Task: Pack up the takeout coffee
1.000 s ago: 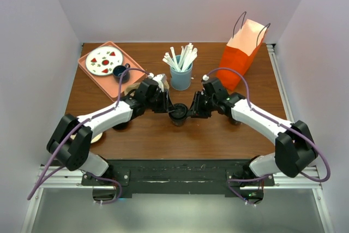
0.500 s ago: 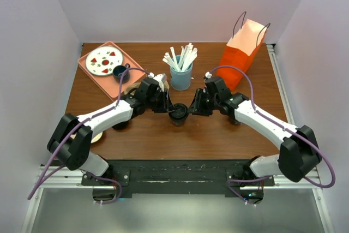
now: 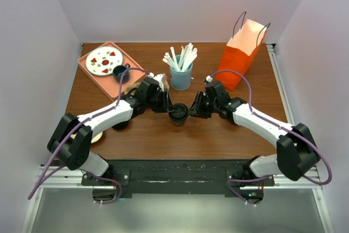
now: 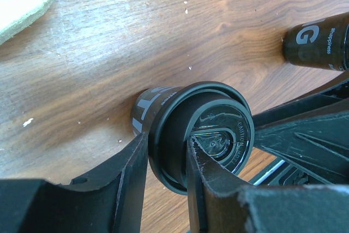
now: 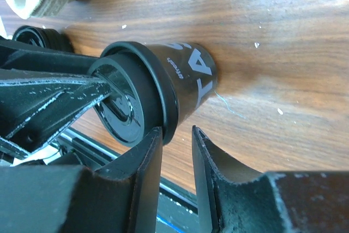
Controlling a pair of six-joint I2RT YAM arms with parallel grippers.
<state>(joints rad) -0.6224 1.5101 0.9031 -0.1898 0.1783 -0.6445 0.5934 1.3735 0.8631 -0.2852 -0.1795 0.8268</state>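
Black coffee cups, two: middle cup [image 3: 178, 114], second cup [image 4: 319, 42]; black lids, one stack [image 5: 41, 37] (the last two seen clearly only from the wrists). Far right corner: one orange bag [image 3: 240, 53]. Far edge, centre: one blue holder [image 3: 181, 78], straws too crowded to count. Far left corner: one tray [image 3: 128, 64], one plate [image 3: 104, 60], one small dark cup [image 3: 120, 71].

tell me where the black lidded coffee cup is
Top external view: the black lidded coffee cup stands mid-table between the left gripper and right gripper, in front of the blue cup of white straws.
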